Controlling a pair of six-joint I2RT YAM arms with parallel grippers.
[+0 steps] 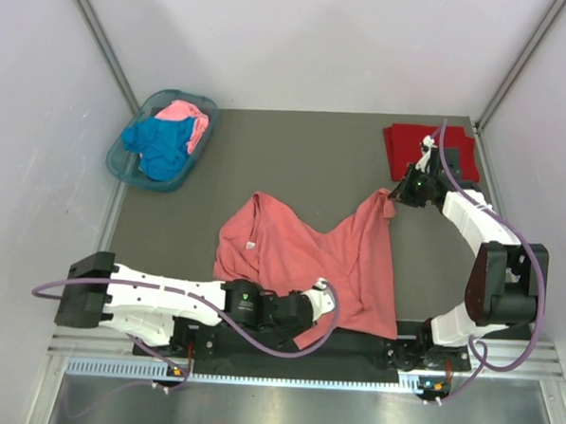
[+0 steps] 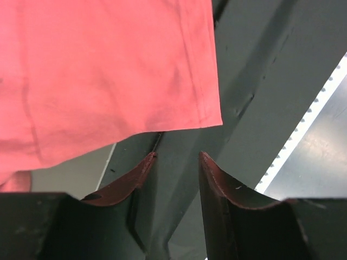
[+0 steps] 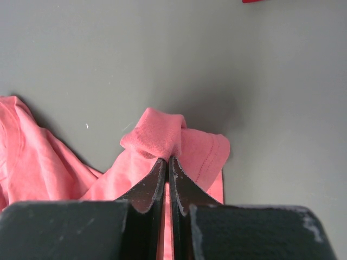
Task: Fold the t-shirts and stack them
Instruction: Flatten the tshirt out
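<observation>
A grey table [image 1: 315, 147] carries the salmon-coral t-shirt [image 1: 300, 251], crumpled across its near middle. At far left a teal basket [image 1: 118, 161] holds the bright blue t-shirt [image 1: 158, 147] and the light pink t-shirt [image 1: 191, 117]. The dark red t-shirt [image 1: 400, 152] lies folded at far right. The right gripper [image 3: 168, 160] is clamped on the salmon-coral t-shirt's far-right sleeve. The left gripper [image 2: 176, 157], jaws apart and empty, sits just beside its near hem.

Your matte grey surface [image 1: 296, 151] lies under the right pincer [image 1: 399, 193]. Plain white walls [image 1: 311, 42] rise beyond it and on both sides, with metal posts [image 1: 100, 39] at the far corners. Along the near edge runs a brushed steel ledge [image 1: 301, 412].
</observation>
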